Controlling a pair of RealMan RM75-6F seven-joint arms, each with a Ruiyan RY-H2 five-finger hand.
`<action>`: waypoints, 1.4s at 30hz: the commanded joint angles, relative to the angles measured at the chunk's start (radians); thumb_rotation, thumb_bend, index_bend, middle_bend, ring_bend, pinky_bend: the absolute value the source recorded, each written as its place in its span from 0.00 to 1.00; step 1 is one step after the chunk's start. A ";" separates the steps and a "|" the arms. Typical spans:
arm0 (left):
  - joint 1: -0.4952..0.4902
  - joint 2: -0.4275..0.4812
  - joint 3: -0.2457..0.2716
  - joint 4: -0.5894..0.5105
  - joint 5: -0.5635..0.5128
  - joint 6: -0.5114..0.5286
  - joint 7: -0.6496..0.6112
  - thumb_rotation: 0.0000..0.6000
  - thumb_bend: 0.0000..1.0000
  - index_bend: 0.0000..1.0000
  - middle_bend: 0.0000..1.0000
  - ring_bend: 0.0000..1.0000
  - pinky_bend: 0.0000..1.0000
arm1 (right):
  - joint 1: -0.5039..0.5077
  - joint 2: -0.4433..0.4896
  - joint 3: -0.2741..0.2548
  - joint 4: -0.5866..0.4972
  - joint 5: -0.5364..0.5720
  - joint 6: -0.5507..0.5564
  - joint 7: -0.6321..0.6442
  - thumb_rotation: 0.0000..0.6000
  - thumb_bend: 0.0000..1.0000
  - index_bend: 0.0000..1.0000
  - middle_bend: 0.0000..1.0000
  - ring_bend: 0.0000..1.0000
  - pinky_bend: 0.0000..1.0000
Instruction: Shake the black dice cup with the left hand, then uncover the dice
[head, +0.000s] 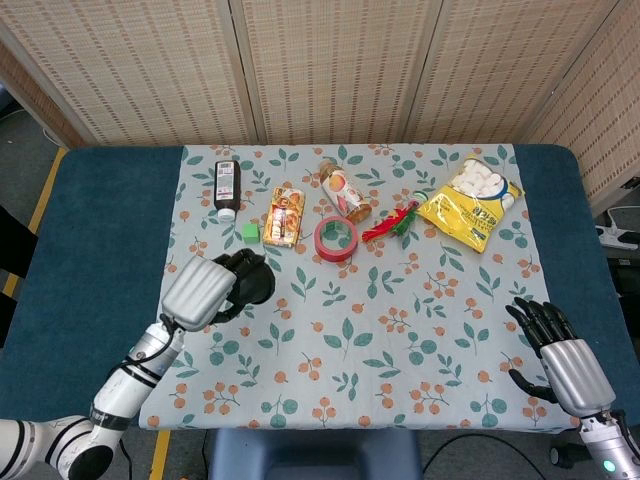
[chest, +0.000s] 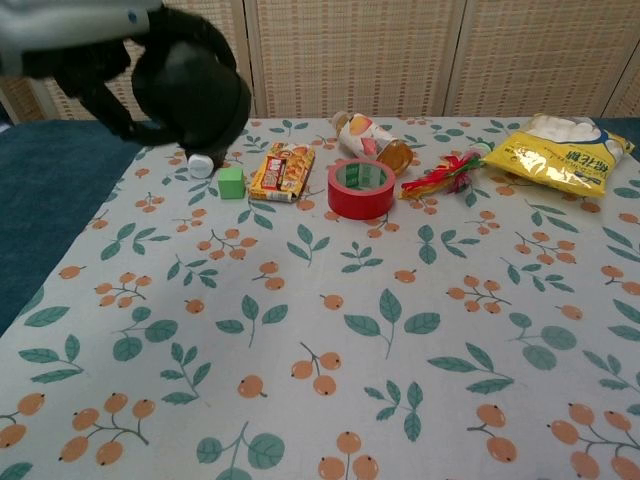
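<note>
My left hand (head: 205, 289) grips the black dice cup (head: 250, 281) and holds it well above the floral tablecloth. In the chest view the black dice cup (chest: 192, 92) hangs near the top left, with the left hand (chest: 95, 40) wrapped around it from behind. No dice show on the cloth below or anywhere else. My right hand (head: 562, 355) hovers near the table's front right corner, fingers spread, holding nothing; the chest view does not show it.
Across the back of the cloth lie a dark bottle (head: 226, 188), a green cube (head: 250, 232), an orange snack box (head: 284, 215), a tipped jar (head: 344, 189), a red tape roll (head: 336, 239), a red-green bundle (head: 397, 221) and a yellow marshmallow bag (head: 471, 201).
</note>
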 joint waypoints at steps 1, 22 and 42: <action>-0.015 -0.094 0.019 0.179 -0.202 -0.342 -0.001 1.00 0.71 0.72 0.78 0.68 0.88 | -0.002 0.003 -0.002 -0.002 -0.007 0.009 0.006 1.00 0.17 0.00 0.00 0.00 0.00; 0.047 -0.129 -0.048 0.204 -0.146 -0.250 0.113 1.00 0.70 0.72 0.78 0.68 0.88 | -0.004 0.011 -0.032 0.000 -0.068 0.023 0.020 1.00 0.17 0.00 0.00 0.00 0.00; -0.005 -0.094 -0.030 0.394 -0.218 -0.382 0.019 1.00 0.68 0.71 0.79 0.67 0.88 | -0.002 0.001 -0.026 -0.003 -0.045 0.010 -0.005 1.00 0.17 0.00 0.00 0.00 0.00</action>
